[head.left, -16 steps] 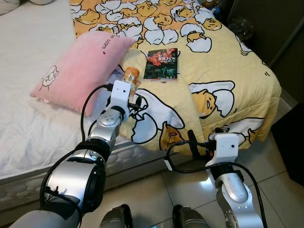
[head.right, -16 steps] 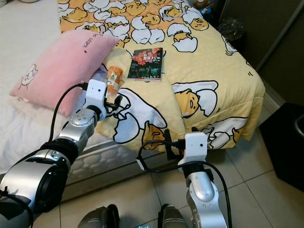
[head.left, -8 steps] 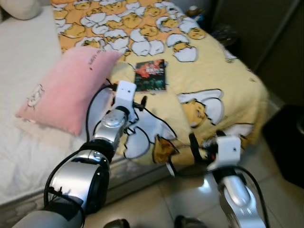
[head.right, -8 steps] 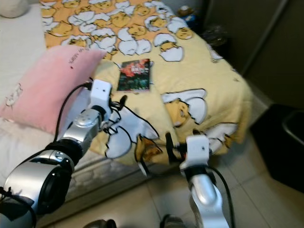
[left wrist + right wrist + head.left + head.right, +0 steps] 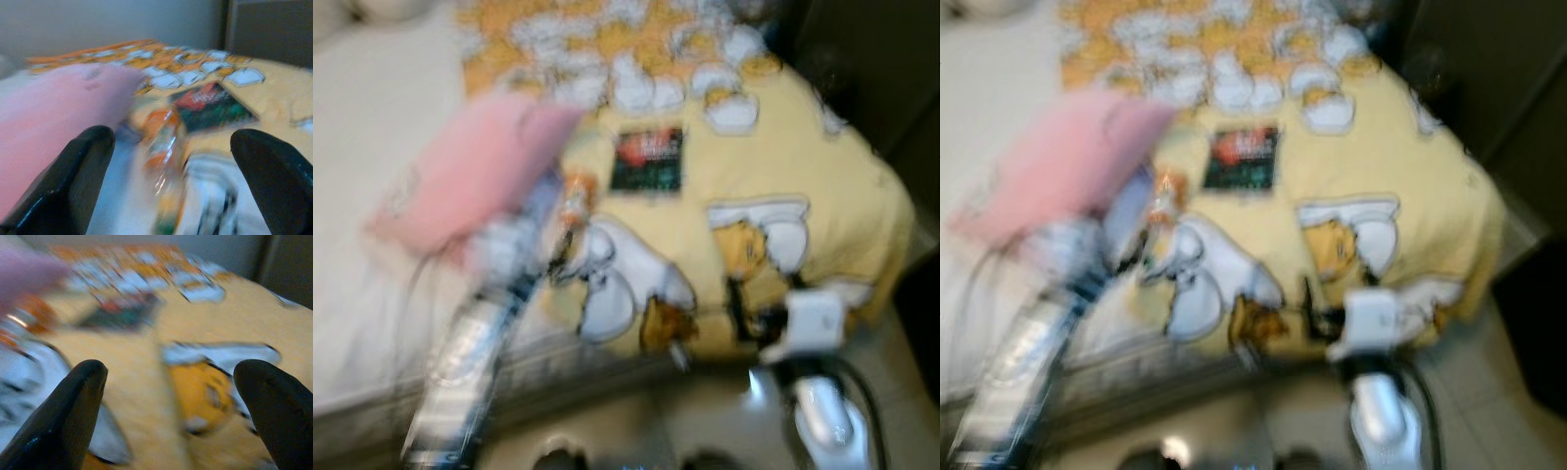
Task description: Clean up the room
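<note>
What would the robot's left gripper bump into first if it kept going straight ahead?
Probably the orange bottle: it lies on the blanket beyond the open fingers of the left gripper. The blur makes depth uncertain.

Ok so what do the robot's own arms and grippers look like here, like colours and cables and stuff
Through heavy blur: two silver metallic arms. The right arm ends in a white boxy wrist block with black cable looping round it. The left arm is a silver streak with a thin dark cable alongside. Each gripper, left and right, has two long, rounded, glossy black fingers. No markings legible.
</note>
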Robot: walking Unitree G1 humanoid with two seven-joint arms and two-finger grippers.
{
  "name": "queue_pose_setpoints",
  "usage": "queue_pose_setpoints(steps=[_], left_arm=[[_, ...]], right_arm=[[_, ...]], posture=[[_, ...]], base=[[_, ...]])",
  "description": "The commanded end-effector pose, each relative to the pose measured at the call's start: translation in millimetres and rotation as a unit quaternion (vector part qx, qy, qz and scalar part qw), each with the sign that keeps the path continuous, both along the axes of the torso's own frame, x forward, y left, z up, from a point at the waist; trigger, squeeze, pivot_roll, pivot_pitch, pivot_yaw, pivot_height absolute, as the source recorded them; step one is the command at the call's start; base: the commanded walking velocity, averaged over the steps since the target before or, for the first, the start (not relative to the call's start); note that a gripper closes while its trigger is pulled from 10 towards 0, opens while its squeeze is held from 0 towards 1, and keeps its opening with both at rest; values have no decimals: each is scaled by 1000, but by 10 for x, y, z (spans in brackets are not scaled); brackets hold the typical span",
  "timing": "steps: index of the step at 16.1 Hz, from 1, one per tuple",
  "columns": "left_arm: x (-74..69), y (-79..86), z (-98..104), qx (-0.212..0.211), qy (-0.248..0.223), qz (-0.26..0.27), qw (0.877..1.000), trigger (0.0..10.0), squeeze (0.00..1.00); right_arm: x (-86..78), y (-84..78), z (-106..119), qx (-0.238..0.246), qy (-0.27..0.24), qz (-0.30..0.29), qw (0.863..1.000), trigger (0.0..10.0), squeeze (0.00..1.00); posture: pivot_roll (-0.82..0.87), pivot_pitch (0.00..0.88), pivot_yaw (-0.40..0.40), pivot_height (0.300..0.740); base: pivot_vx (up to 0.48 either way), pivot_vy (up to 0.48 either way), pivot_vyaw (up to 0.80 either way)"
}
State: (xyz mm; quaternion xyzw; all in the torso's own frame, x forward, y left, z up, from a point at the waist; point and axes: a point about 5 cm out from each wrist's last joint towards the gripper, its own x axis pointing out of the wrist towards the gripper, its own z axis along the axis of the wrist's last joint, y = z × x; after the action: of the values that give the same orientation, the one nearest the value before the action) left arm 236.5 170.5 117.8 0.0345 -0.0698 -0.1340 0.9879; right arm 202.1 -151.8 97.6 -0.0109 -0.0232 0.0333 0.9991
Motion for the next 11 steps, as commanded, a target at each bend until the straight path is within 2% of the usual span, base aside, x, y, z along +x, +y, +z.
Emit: queue_pose_setpoints(steps=[1,3,4,6,7,10,11], left_arm=[[-114,-184,208,-13,-32,-40,999,10000,0],[-309,-150,229,2,-21,-30,999,10000,0],[-335,-171,197,16,-16,-34,999,10000,0],[-302,-224,192,24,-8,-39,999,10000,0],[-295,-259,216,16,-2,-49,999,10000,0],[-188,-289,223,9,5,-54,998,10000,0],[-123,-265,192,-2,12,-38,999,10000,0]], right_arm=[[-49,-5,11,3,-2,-1,1000,10000,0],[-57,26,26,6,-7,0,1000,10000,0],[-45,36,39,7,-11,-1,1000,10000,0],[-10,38,75,6,-22,-6,1000,10000,0],[9,34,99,5,-27,-8,1000,10000,0],[63,27,100,3,-28,-10,1000,10000,0],[89,36,89,3,-26,-9,1000,10000,0]], posture=[[-153,99,83,740],[-151,91,83,740],[-150,88,83,740],[-155,78,82,740],[-158,75,82,740],[-162,72,83,740],[-166,71,81,740]], base=[[0,0,0],[0,0,0],[0,0,0],[0,0,0],[0,0,0],[450,0,0],[450,0,0]])
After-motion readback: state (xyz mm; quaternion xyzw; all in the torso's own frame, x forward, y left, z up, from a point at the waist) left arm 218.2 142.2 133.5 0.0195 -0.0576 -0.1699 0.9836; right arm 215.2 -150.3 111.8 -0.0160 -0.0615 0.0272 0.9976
